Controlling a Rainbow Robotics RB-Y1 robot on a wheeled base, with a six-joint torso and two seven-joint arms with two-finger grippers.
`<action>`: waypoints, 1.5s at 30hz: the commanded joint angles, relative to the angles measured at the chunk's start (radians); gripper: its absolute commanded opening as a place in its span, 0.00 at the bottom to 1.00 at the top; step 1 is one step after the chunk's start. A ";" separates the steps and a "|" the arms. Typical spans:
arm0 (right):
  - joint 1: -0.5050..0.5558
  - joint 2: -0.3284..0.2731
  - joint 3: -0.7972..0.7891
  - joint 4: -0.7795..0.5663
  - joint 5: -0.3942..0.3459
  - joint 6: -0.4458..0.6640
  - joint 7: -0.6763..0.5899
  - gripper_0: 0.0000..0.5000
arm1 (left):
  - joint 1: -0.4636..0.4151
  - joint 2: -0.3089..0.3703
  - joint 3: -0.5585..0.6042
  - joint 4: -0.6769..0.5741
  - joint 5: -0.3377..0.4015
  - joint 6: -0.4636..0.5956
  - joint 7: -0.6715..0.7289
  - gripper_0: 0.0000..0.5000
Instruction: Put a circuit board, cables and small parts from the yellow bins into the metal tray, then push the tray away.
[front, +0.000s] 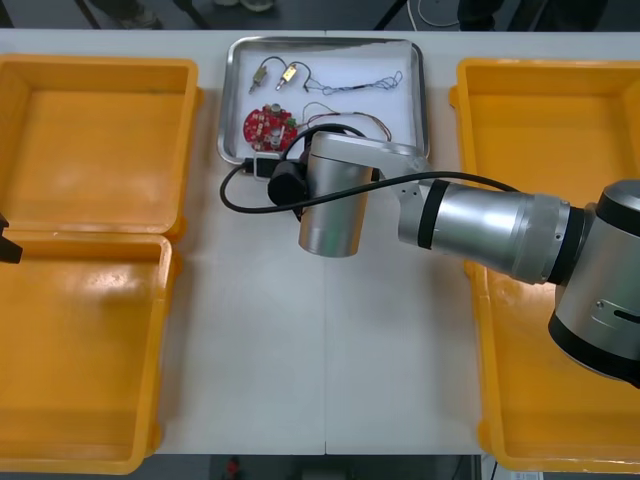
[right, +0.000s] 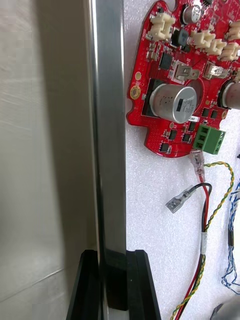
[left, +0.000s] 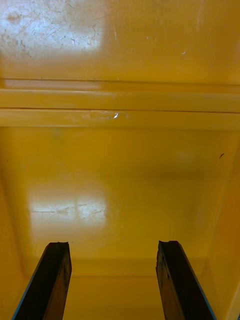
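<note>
All loaded, now gripping the tray for the push

Working the last step, by the look of it: holding the metal tray (front: 320, 41) by its near rim with the right gripper (right: 115, 287), black fingers (right: 89, 285) clamping that rim, one outside over the tabletop (front: 260, 330), one inside on the white lining. Finding the tray at the far middle of the tabletop, between the yellow bins (front: 100, 140), and already carrying a red circuit board (front: 268, 125) at its near left, just beside the clamped rim, two small metal parts (front: 290, 74) at the far left, a blue and white cable (front: 365, 85) to their right, and a red and yellow cable (right: 202, 262) near the board. Hanging idle over a left-hand bin with the left gripper (left: 115, 285), fingers standing apart on nothing. Calling next, probably, for a straight shove toward the far edge, keeping the clamp firm and the rim level so as not to tip the tray or shake the contents about.
</note>
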 joint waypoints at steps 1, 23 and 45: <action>-0.061 0.044 -0.040 0.055 0.019 -0.052 0.017 0.00 | 0.016 0.044 0.032 -0.029 0.001 -0.007 -0.084 1.00; -0.044 0.015 -0.152 -0.134 -0.096 0.161 0.037 1.00 | 0.016 0.044 0.032 -0.029 0.001 -0.007 -0.084 1.00; 0.306 -0.013 -0.628 -0.844 -0.115 0.882 0.013 1.00 | 0.016 0.044 0.032 -0.029 0.001 -0.007 -0.084 1.00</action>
